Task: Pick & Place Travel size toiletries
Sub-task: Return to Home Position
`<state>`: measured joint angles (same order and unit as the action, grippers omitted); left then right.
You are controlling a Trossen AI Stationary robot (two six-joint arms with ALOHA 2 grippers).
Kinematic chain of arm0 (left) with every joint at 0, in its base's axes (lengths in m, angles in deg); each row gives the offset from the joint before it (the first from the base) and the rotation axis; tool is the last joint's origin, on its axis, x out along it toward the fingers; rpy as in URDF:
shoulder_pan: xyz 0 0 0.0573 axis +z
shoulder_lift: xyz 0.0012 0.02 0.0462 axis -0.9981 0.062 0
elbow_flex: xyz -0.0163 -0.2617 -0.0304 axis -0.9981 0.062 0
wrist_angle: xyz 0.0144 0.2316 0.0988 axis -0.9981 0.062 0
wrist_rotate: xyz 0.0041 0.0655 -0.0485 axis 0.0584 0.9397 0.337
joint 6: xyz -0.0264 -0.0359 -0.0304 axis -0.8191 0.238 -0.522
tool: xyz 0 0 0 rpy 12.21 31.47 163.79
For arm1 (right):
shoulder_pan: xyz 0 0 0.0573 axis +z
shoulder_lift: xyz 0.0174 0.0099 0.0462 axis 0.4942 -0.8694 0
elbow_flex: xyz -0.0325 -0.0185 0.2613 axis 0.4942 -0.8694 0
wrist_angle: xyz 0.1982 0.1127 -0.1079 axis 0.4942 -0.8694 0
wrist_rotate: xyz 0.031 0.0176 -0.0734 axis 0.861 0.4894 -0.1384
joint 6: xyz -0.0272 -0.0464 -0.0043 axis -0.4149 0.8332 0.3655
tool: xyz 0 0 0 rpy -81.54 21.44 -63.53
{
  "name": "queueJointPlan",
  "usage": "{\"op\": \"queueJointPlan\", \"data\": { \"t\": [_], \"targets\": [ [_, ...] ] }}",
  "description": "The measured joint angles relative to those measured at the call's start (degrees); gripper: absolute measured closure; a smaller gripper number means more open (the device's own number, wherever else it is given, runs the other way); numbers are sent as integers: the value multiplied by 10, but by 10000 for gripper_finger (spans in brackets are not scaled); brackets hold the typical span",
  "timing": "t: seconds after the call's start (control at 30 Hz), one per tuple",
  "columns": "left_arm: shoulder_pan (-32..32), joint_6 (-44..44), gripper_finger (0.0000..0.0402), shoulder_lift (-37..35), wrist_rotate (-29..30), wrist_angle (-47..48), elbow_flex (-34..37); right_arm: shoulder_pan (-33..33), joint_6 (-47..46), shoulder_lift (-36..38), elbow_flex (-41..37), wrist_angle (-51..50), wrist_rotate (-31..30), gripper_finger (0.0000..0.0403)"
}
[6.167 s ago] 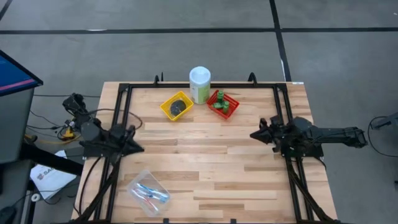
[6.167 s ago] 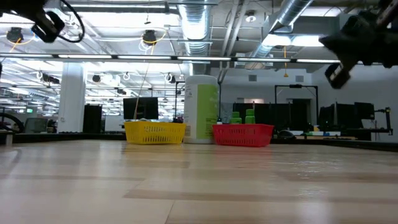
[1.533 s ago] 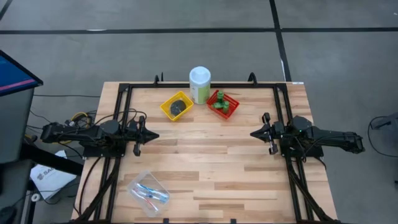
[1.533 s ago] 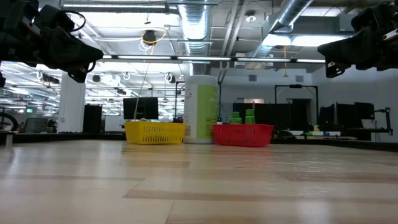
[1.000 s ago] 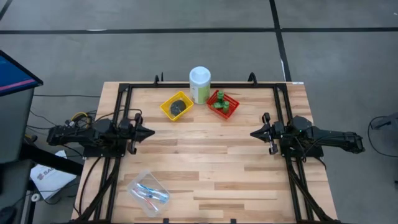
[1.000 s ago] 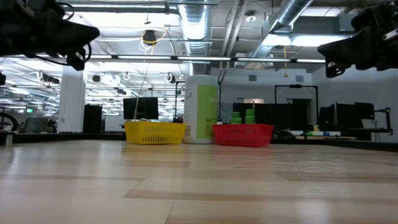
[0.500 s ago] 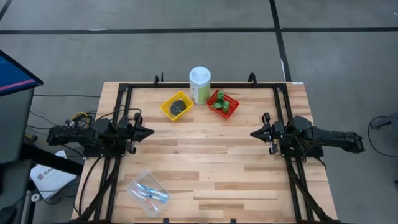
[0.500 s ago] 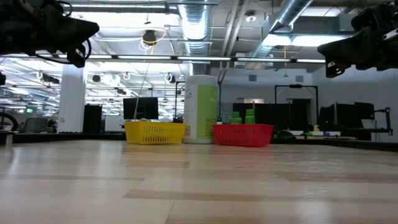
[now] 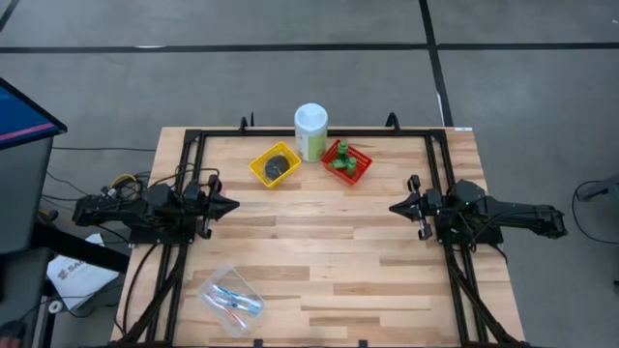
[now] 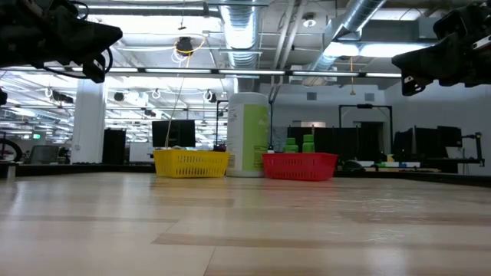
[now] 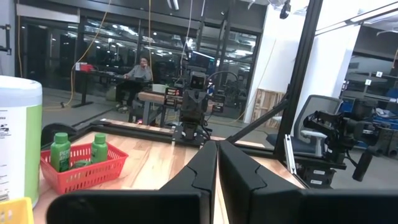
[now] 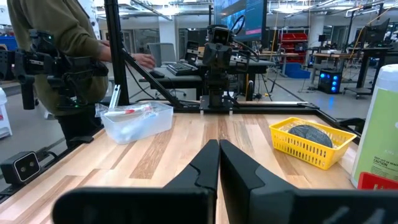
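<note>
One dark round tin lies in a yellow basket (image 9: 275,164) at the table's far side. Small green bottles (image 11: 60,151) stand in the red basket (image 9: 346,160) to its right. Thin blue and pink sticks lie in a clear plastic box (image 9: 230,298) near the near-left corner. My left gripper (image 9: 235,205) hovers shut over the table's left side and points right. My right gripper (image 9: 391,208) hovers shut over the right side and points left. Both show high in the low view, left (image 10: 92,46) and right (image 10: 414,69).
A tall pale-green canister (image 9: 310,131) with a white cap stands between the two baskets at the far edge. A black frame (image 9: 193,145) runs along the table's sides. A person (image 12: 56,50) stands beyond the table's left side. Bare wood (image 9: 319,242) lies between the grippers.
My left gripper moved in a little toward the table's middle and dropped slightly, then kept still. My right gripper turned nearly in place. Nothing else has moved.
</note>
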<state>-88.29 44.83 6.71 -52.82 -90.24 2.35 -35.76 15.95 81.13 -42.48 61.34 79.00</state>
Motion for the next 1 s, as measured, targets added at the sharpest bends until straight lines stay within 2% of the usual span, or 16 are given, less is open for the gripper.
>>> {"op": "queueJointPlan", "data": {
  "t": [1.0],
  "targets": [
    [0,0,390,0,-3,-7,0,0,0,0,0,0,0,396]
  ]
}}
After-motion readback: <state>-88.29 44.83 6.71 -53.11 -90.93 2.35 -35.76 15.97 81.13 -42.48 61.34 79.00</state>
